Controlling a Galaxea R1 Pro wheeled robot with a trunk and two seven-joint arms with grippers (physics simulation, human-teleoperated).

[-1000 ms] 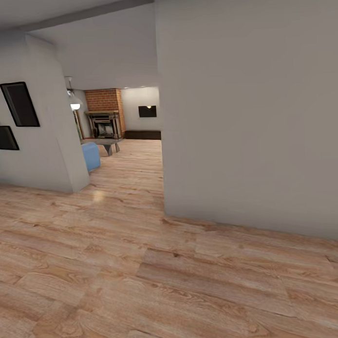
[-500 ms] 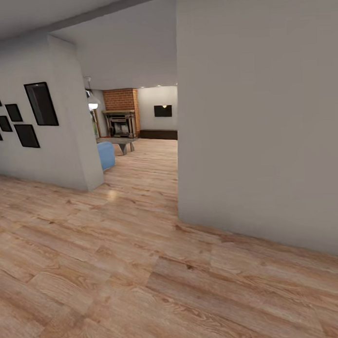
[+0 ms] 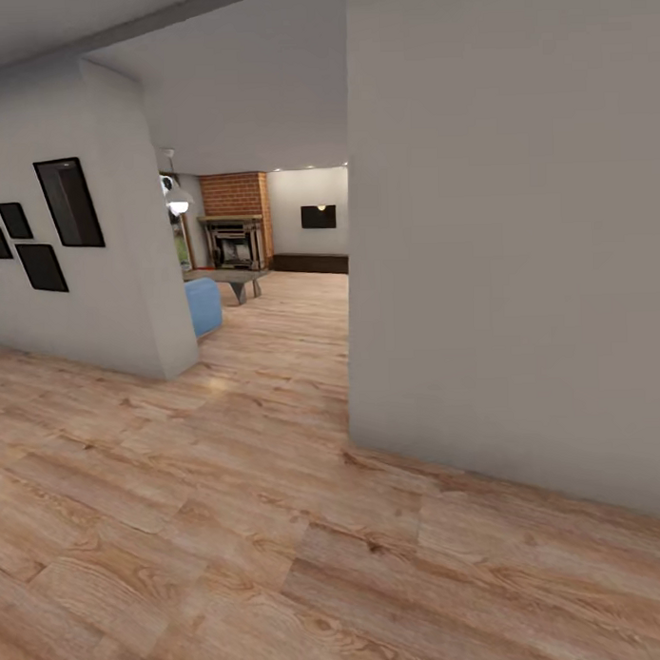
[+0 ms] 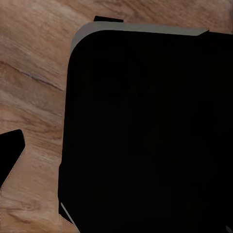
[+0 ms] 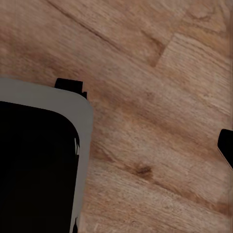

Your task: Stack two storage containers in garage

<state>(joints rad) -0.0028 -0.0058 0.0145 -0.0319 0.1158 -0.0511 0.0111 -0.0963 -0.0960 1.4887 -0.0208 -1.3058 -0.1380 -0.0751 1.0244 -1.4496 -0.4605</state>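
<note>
The two storage containers are out of view, and so is the garage. I am in a hallway with a light wood-plank floor point(image 3: 232, 524). Through an opening ahead lies the living room, with the end of a blue sofa point(image 3: 204, 307) and a brick fireplace point(image 3: 234, 219). In the left wrist view, my left gripper's fingertip point(image 4: 10, 156) sits at the picture's edge over the planks, beside the robot's black body point(image 4: 145, 136). In the right wrist view, my right gripper's fingertip point(image 5: 226, 145) also sits at the edge, with bare floor in the middle. Nothing is held in either gripper.
A large grey wall point(image 3: 517, 247) juts out on the right, its corner near the middle of the head view. A second grey wall point(image 3: 108, 243) with black picture frames point(image 3: 69, 202) bounds the left. Between them runs a passage towards a low table point(image 3: 228, 278).
The whole picture has shifted right and the walls look slightly nearer, so the camera has turned left and moved ahead. Nothing in the scene itself has moved.
</note>
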